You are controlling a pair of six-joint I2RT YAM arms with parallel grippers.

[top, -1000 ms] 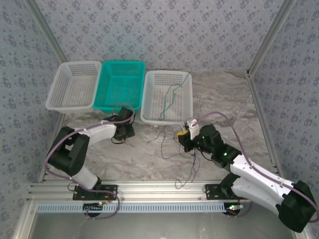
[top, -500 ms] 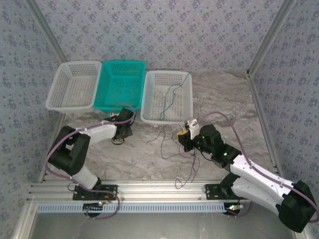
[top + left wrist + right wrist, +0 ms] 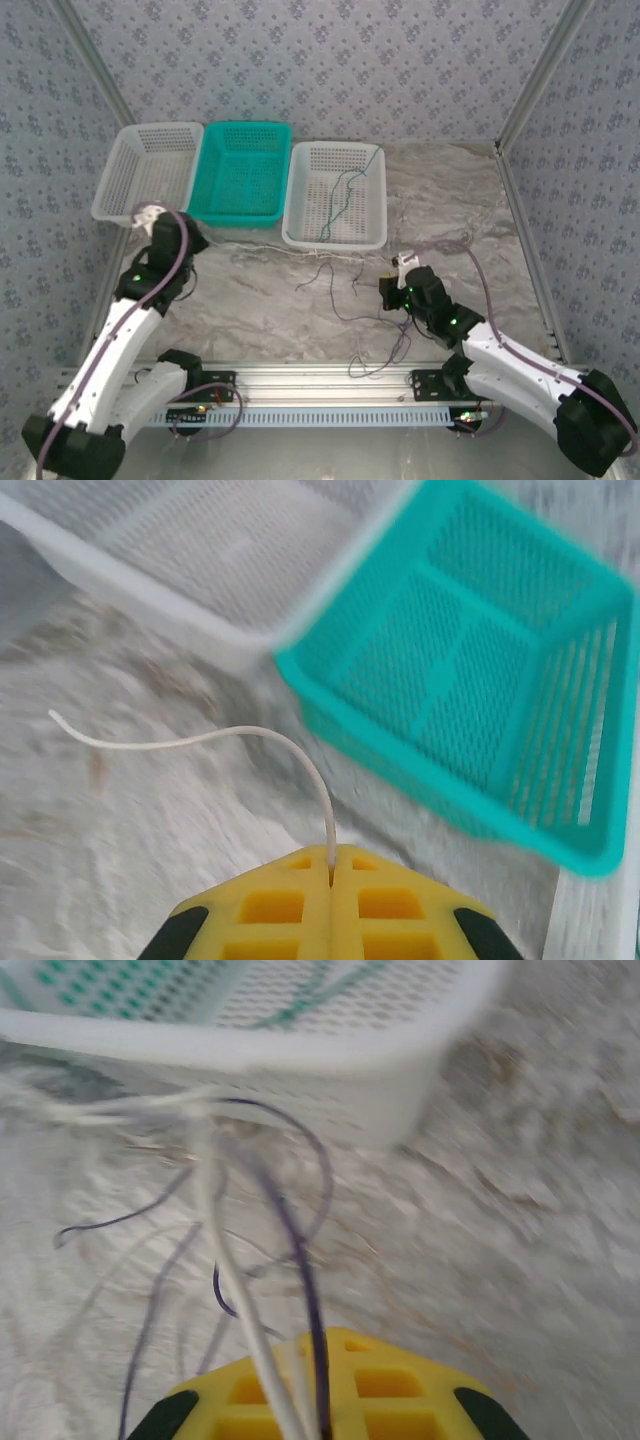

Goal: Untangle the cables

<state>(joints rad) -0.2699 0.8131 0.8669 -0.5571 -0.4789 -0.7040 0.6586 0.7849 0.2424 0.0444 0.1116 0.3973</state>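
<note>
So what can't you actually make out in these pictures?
- Right wrist view: motion blur; how many cables the right pincer clamps cannot be counted.
- Left wrist view: the cream cable vanishes into the shut left pincer; the rest of it is hidden.
- Top view: crossings in the tangle are too thin to trace.

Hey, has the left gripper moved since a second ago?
Yes. The left gripper swung left, from the near right corner of the teal basket to the near edge of the left white basket.
</note>
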